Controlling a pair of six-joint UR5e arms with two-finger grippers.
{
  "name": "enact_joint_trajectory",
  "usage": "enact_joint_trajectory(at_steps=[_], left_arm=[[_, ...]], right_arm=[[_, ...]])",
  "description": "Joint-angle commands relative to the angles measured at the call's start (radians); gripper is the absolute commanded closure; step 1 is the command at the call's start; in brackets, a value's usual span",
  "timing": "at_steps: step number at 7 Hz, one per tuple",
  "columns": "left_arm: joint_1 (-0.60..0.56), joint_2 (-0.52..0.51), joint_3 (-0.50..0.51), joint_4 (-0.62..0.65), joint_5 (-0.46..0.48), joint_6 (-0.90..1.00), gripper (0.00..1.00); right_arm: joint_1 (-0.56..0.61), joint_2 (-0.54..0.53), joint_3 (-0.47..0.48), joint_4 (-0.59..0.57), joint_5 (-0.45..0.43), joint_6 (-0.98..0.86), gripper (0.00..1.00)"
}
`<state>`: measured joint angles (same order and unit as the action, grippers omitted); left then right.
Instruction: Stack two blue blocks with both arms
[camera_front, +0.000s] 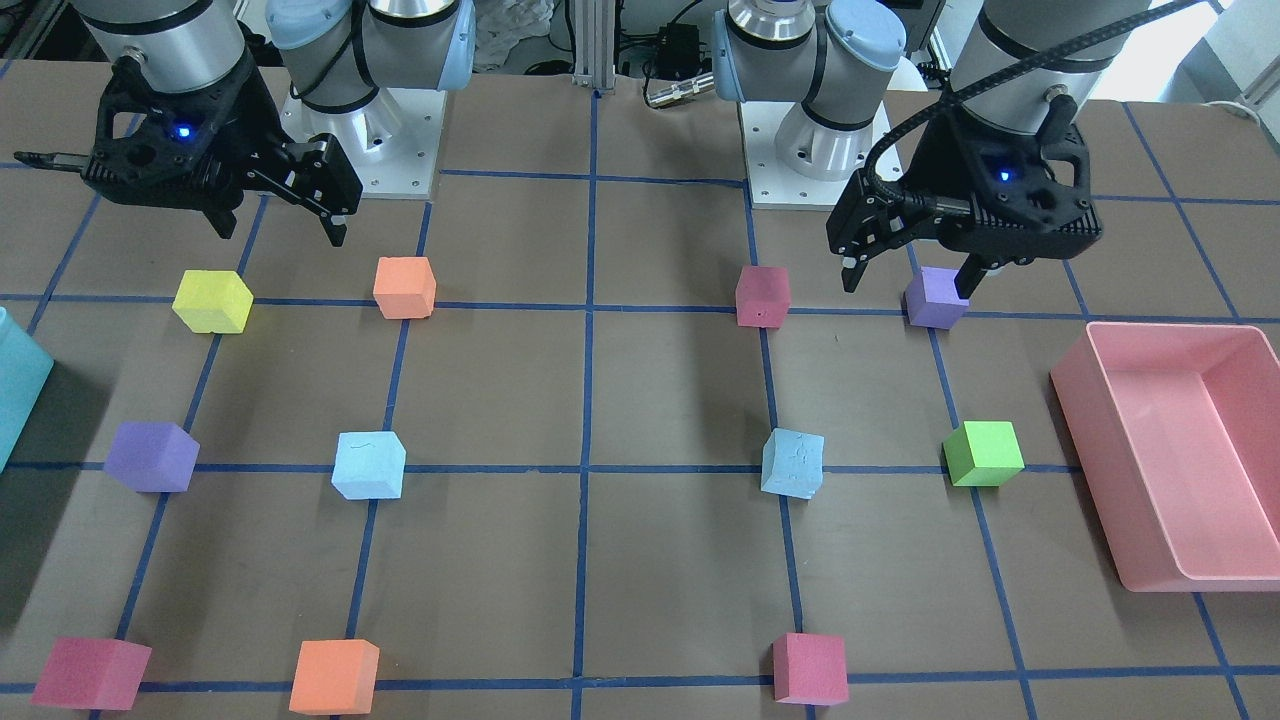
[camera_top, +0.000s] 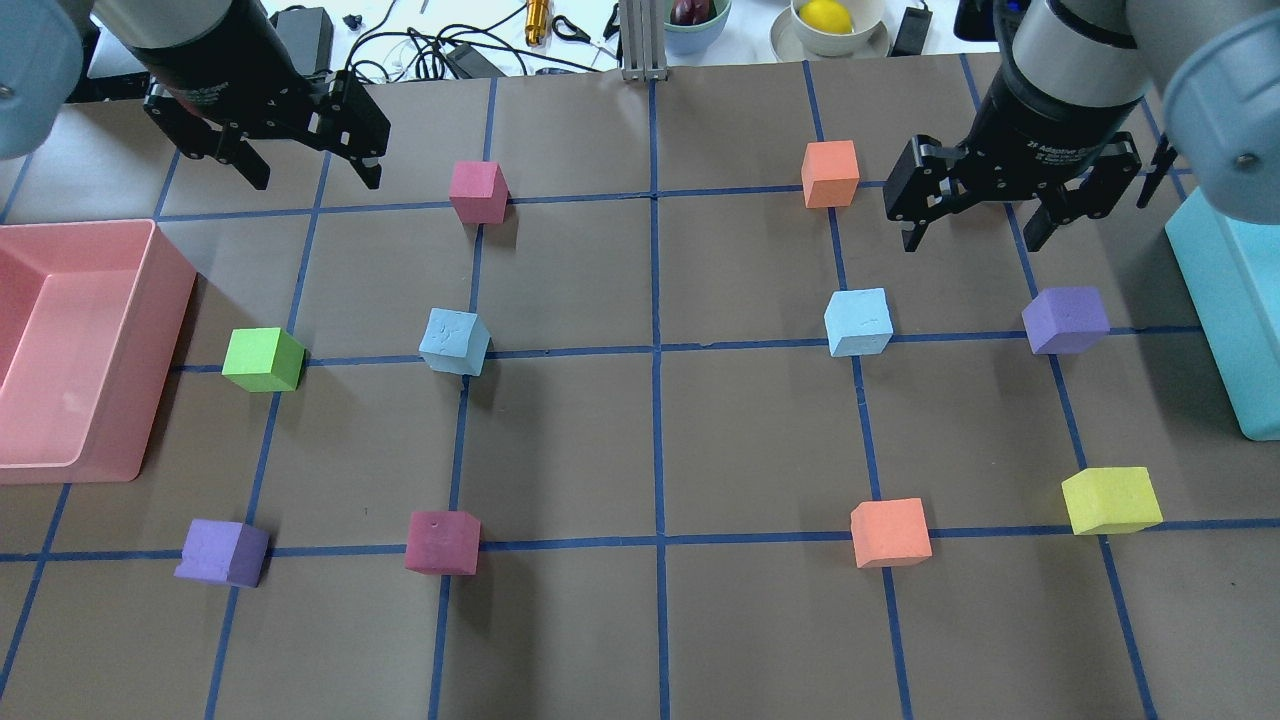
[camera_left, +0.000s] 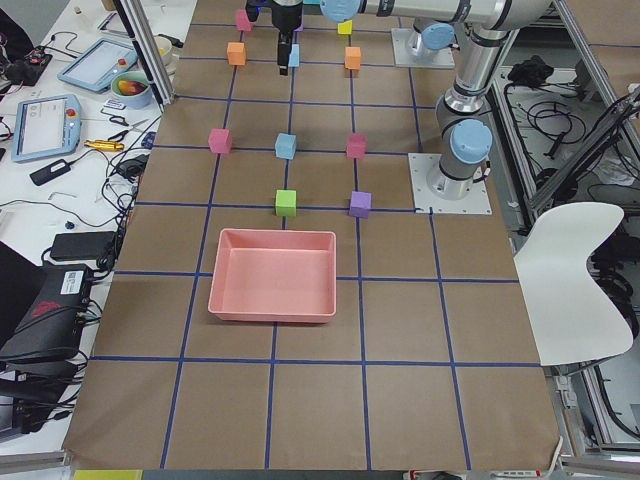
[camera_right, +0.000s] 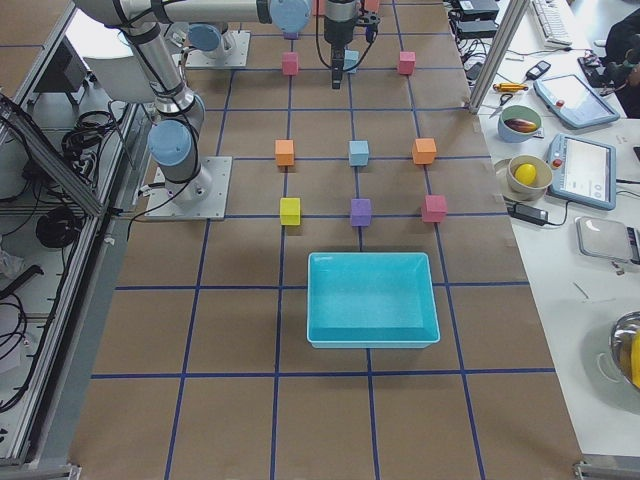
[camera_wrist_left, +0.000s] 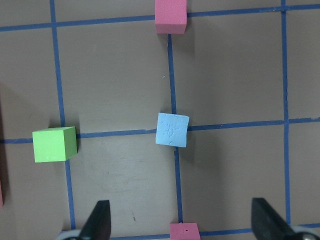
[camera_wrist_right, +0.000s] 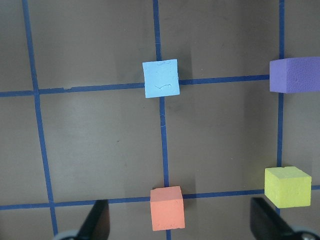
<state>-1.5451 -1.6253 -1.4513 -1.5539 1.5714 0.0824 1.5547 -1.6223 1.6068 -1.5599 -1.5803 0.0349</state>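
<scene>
Two pale blue blocks lie apart on the table. One is on my left side (camera_top: 454, 341) (camera_front: 793, 463) and shows in the left wrist view (camera_wrist_left: 172, 129). The other is on my right side (camera_top: 858, 322) (camera_front: 369, 465) and shows in the right wrist view (camera_wrist_right: 161, 78). My left gripper (camera_top: 312, 178) (camera_front: 908, 288) (camera_wrist_left: 180, 201) hangs open and empty, high above the table, nearer my base than its block. My right gripper (camera_top: 972, 240) (camera_front: 280, 235) (camera_wrist_right: 180, 201) is also open and empty, raised, nearer my base than its block.
A pink bin (camera_top: 165, 300) stands at the far left and a teal bin (camera_top: 1215, 300) at the far right. Green (camera_top: 263, 359), purple (camera_top: 1065, 319), orange (camera_top: 830, 173), pink (camera_top: 478, 191) and yellow (camera_top: 1110, 499) cubes lie on the grid around the blue blocks.
</scene>
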Motion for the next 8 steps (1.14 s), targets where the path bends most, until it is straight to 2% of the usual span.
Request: enact_joint_trajectory(at_steps=[1,8], left_arm=[[0.0,0.002,0.002,0.0,-0.001,0.004,0.0],[-0.003,-0.004,-0.003,0.0,-0.01,0.004,0.0]], right_arm=[[0.001,0.001,0.001,0.0,-0.001,-0.001,0.0],[0.002,0.013,0.013,0.0,-0.004,-0.001,0.0]])
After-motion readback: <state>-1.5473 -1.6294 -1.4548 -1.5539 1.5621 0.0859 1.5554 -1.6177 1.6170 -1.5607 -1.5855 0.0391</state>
